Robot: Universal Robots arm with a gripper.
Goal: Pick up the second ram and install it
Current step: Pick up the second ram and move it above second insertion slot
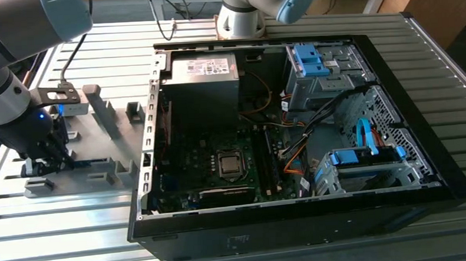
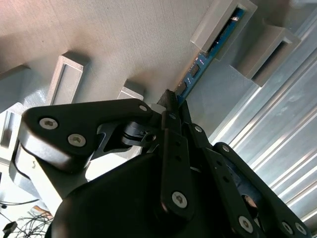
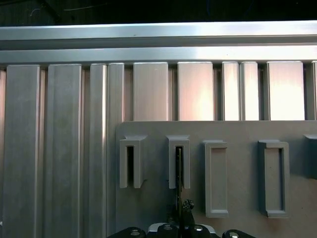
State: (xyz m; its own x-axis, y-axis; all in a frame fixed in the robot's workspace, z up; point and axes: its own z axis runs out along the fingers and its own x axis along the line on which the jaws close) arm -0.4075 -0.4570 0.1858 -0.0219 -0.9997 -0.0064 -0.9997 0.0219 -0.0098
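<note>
The second ram (image 2: 197, 68) is a thin blue-green stick with small black chips, standing on edge in a slotted block (image 2: 214, 30) of the grey holder plate (image 1: 111, 133). The first wrist view shows it edge-on as a dark line (image 3: 178, 166) in one slot. My gripper (image 2: 173, 101) sits low over the plate at the exterior view's left (image 1: 55, 160). Its black fingers are closed on the near end of the stick. The stick still rests in its slot.
An open black computer case (image 1: 423, 175) lies at the exterior view's right, with the motherboard (image 1: 218, 166) and its memory slots (image 1: 269, 158) exposed. Cables, a power supply (image 1: 202, 67) and blue drive brackets crowd the case. Ribbed aluminium table (image 3: 59, 148) surrounds the plate.
</note>
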